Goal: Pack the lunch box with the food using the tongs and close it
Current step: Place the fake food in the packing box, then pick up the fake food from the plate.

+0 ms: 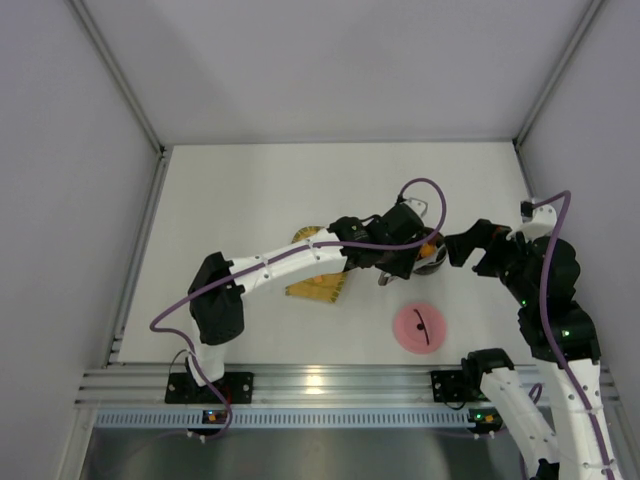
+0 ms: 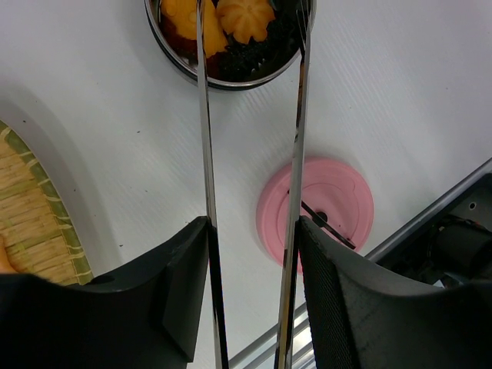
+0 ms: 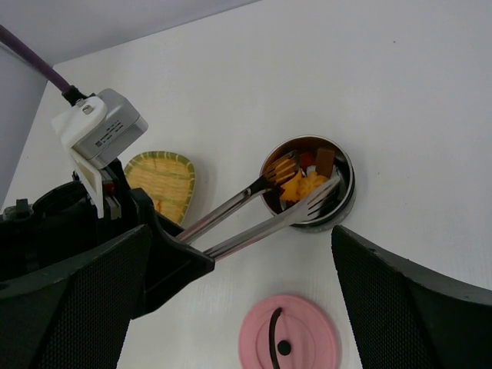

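The lunch box (image 1: 432, 258) is a small round steel pot at mid-table, its wall (image 3: 347, 201) showing in the right wrist view. Orange, red and dark food (image 2: 244, 19) lies inside it. My left gripper (image 2: 254, 231) holds the silvery tongs (image 2: 204, 154). The tongs' arms stand spread, and their forked tips (image 3: 307, 201) reach into the pot above the food (image 3: 304, 184). The pink lid (image 1: 419, 328) with a black handle mark lies flat on the table in front of the pot. Just right of the pot, my right gripper (image 1: 470, 248) hangs open and holds nothing.
A yellow woven tray (image 1: 318, 285) lies left of the pot, partly under the left arm, with an orange piece (image 2: 4, 257) at its edge. The aluminium rail (image 1: 340, 385) runs along the near table edge.
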Available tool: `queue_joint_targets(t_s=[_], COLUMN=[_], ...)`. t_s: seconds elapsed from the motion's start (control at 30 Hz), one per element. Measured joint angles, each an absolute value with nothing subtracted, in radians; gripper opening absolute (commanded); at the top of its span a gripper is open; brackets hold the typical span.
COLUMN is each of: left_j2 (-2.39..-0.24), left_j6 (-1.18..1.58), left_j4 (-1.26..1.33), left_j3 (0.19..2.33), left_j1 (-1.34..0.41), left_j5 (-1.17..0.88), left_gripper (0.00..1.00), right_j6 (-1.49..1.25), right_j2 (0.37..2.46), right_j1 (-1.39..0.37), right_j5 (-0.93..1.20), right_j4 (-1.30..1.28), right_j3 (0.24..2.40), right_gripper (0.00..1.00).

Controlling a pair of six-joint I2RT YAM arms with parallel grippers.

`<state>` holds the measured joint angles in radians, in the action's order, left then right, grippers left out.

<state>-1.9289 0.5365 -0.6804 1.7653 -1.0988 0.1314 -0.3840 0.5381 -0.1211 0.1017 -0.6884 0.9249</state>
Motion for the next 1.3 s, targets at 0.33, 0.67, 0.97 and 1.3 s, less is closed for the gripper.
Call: queue_joint_targets(t_s=[0.33,0.67,0.97,1.3], left_j2=[-1.784,-1.401,-1.164,-1.104], left_j6=[0.508,0.630,0.815,0.895], left_j4=[-0.657,-0.764,-0.944,-0.943], left_j3=[1.708,1.414,1.092,1.020], left_j1=[-1.099,-1.099,-1.100,-1.100], left_j5=[0.177,0.385,0.402,0.364], left_gripper=[0.54,0.52,0.52,0.51], right_j6=[-0.384,-0.386,-0.394,-0.397], right_j2=[0.538,0.537,0.538,0.537], right_j1=[-0.121,-0.121,-0.121,-0.121], right_j5=[0.102,0.112,0.137,0.144], right_j4=[-0.688,-0.687,-0.678,-0.675], right_j3=[0.925,0.924,0.904,0.890], right_gripper=[1.00,0.99,1.00,1.00])
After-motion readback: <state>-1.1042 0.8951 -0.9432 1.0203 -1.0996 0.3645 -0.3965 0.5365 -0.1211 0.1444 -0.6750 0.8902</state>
